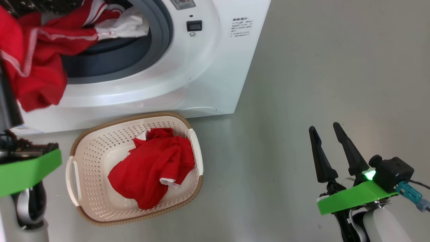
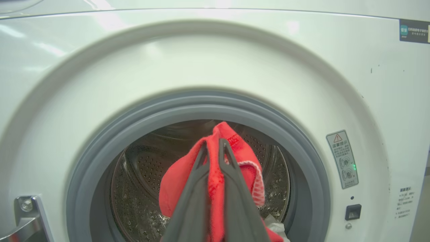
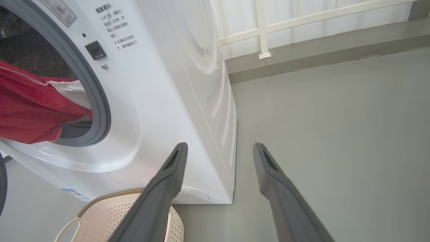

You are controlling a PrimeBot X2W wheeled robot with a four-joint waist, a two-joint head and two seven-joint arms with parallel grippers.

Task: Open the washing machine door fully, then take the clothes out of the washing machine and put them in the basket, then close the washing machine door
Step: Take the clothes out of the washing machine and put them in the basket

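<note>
The washing machine stands with its drum mouth uncovered; the door is out of view, and a metal hinge shows at the opening's left. My left gripper is shut on a red garment with white trim, held in front of the steel drum. In the head view this garment hangs from the opening over the grey gasket, with a white piece behind it. Another red garment lies in the basket on the floor below. My right gripper hangs open and empty, well right of the basket.
Bare grey floor stretches to the right of the machine. A white railing over a low grey kerb runs behind it. The basket's rim sits close against the machine's lower front.
</note>
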